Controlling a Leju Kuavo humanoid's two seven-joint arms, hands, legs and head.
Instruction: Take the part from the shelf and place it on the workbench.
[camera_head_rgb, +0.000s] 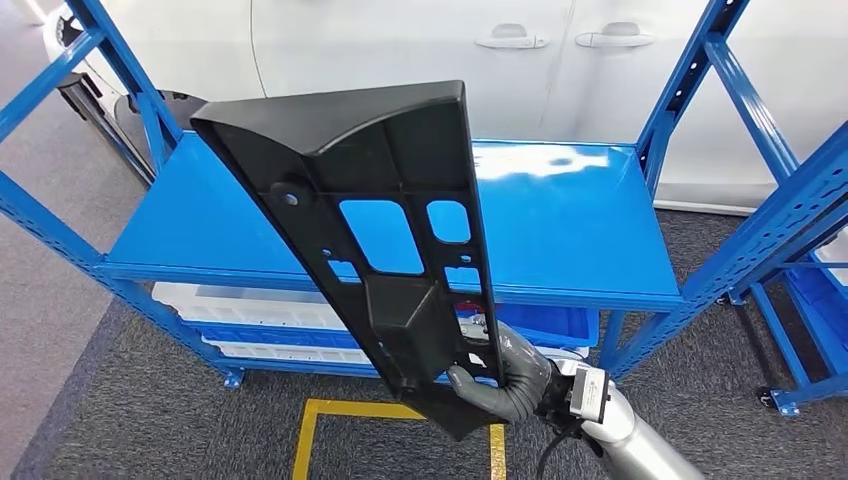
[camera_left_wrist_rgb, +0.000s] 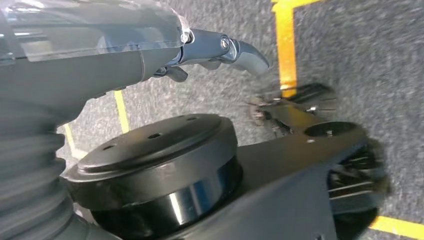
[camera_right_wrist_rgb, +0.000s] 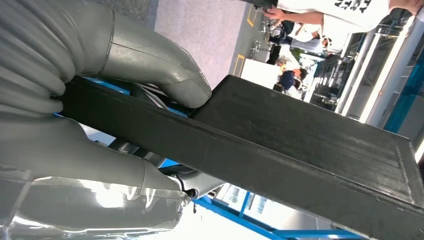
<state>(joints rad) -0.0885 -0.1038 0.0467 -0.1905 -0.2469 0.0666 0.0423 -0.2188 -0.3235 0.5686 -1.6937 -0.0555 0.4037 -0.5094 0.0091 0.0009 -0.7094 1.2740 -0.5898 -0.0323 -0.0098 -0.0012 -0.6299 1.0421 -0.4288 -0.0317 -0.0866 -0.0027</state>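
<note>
Before a blue shelf beside a white car, we hold the black part aloft, our right hand clamped around its lower end, so placing it on the counter remains.

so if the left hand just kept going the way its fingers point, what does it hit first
Probably the floor. The left hand hangs with its fingers toward the grey carpet and a yellow floor line, nothing between them. The gap is unclear, and dark parts of the robot's body sit just beside that line.
</note>
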